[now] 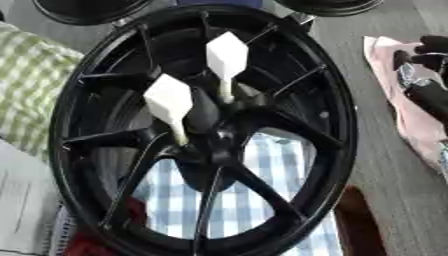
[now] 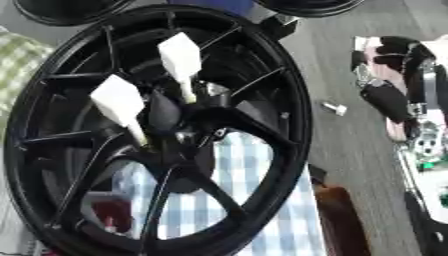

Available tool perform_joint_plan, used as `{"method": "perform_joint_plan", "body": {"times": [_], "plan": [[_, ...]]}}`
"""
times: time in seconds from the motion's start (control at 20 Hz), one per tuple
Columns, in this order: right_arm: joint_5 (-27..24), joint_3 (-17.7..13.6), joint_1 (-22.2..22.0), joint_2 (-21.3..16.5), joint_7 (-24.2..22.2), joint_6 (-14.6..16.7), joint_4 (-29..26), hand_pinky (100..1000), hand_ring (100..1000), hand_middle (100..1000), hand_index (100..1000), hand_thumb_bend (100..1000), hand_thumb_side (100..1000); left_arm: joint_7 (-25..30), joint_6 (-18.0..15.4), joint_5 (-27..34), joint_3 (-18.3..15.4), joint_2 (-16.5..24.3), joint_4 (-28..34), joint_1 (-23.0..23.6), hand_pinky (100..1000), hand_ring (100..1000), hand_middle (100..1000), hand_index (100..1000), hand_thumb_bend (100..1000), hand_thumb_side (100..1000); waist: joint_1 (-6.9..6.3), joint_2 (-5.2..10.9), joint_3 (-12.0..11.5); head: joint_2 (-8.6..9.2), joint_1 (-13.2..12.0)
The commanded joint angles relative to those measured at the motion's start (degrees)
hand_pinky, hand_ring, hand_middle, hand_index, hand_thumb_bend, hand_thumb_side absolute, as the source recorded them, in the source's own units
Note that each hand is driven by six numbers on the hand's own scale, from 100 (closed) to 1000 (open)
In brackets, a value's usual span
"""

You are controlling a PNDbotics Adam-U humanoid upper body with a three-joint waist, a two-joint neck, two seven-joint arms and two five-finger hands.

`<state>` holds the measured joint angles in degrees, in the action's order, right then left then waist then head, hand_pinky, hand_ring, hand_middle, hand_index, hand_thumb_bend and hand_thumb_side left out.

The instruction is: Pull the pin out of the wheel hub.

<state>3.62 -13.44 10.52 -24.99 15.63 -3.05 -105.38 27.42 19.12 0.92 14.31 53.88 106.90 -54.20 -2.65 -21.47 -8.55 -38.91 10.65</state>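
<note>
A large black wheel rim (image 1: 79,150) fills the middle of both views, its spokes meeting at the hub (image 1: 210,130). Two white pins with thick cube-shaped heads stick out of the hub: one (image 1: 227,57) toward the upper middle, the other (image 1: 168,100) lower and to its left. My right hand (image 2: 391,95), black with silver parts, lies at the right edge over a pink cloth (image 1: 411,115), well clear of the rim and the pins. Nothing touches either pin. My left hand shows in neither view.
A small white piece (image 2: 334,107) lies on the grey table right of the rim. Two more dark rims (image 1: 87,7) (image 1: 328,5) sit at the far edge. A green checked cloth (image 1: 26,75) lies left, a blue checked cloth (image 1: 262,165) behind the spokes, a brown object (image 1: 354,220) lower right.
</note>
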Motion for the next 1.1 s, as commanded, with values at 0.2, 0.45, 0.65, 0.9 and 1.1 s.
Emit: {"method": "perform_joint_plan", "body": {"times": [0.2,0.45,0.65,0.9,1.1], "plan": [[-0.2,-0.4,0.2,-1.7,-0.1,0.1,-0.9,847,690,641,741,359,293,10.1,-14.4,-2.2,2.1,1.0,0.5,-3.9,797,728,718,806,457,556,0.42,1.15,0.0,0.69,-0.2],[-0.2,-0.3,0.1,-1.7,-0.2,0.0,-0.8,847,690,641,741,361,293,16.3,-19.5,-4.4,5.2,-1.9,-4.0,-7.9,804,737,721,816,485,538,0.25,1.34,0.1,0.58,-0.3],[-0.2,-0.3,0.0,-1.8,-0.3,0.0,-0.7,847,690,641,741,362,293,20.5,-20.3,-4.7,8.3,-4.4,-8.0,-11.0,809,749,739,836,546,535,0.09,1.5,0.1,0.57,-0.4],[-0.2,-0.2,0.0,-1.7,-0.4,0.0,-0.6,848,690,642,741,362,295,24.3,-20.9,-5.1,11.4,-7.3,-12.3,-13.8,812,755,743,835,554,538,-0.06,1.66,0.2,0.4,-0.5],[-0.2,0.0,0.0,-1.8,-0.5,0.0,-0.6,848,690,641,741,363,295,24.5,-21.8,-5.7,13.8,-8.9,-14.0,-15.2,811,755,741,830,535,531,-0.19,1.66,0.4,0.83,-0.2]]}}
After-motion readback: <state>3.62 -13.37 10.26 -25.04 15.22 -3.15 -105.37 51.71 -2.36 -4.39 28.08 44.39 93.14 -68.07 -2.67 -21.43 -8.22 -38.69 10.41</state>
